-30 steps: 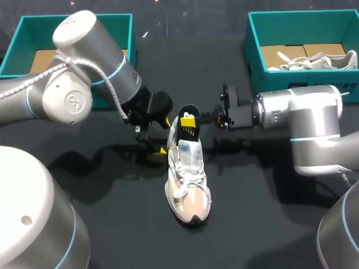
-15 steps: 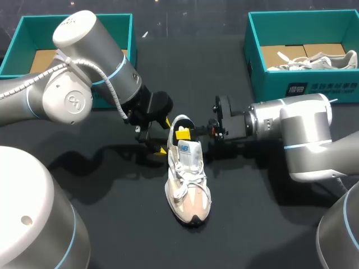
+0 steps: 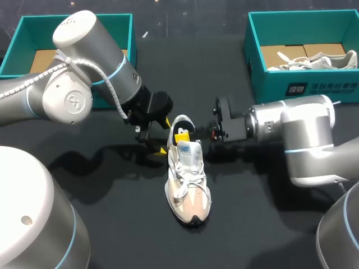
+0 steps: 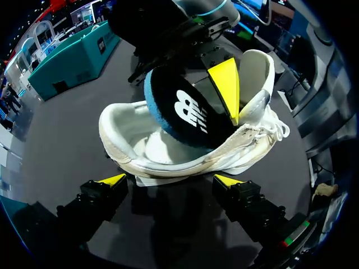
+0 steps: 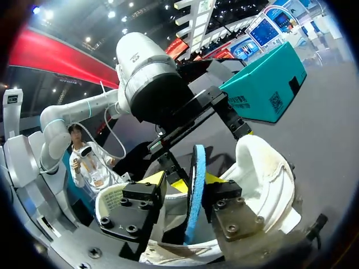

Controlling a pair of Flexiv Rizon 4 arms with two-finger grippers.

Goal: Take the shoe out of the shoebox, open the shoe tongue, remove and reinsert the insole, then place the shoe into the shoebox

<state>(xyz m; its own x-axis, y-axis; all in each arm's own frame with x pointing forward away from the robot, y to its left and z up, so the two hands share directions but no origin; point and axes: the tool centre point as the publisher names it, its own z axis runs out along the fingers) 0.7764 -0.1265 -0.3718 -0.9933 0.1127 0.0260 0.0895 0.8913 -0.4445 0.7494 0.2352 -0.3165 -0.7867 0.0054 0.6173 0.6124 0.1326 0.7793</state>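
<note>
Beyond the shoe (image 3: 189,185) and insole (image 4: 185,115), left shoebox (image 3: 45,19), right shoebox (image 3: 269,87) with sneaker (image 3: 320,60).

This looks to me like a robotics lab: my left arm (image 3: 84,84) and right arm (image 3: 303,129) hang over a black desk (image 3: 252,224) carrying a left shoebox (image 3: 33,33) and a right shoebox (image 3: 275,87), both teal.

Shoe (image 3: 188,182) set at bench (image 3: 252,213) middle, toe toward near edge, heel toward far side. Insole (image 4: 182,115) stood on edge in heel opening, between opening fingers of right tool (image 3: 188,133), brought in from right. Left tool (image 3: 164,135) placed just left of heel, fingers spread, shoe side ahead of them. Shoebox (image 3: 33,33) seated at far left. Second shoebox (image 3: 269,87) seated at far right, second shoe (image 3: 320,60) laid inside.
</note>
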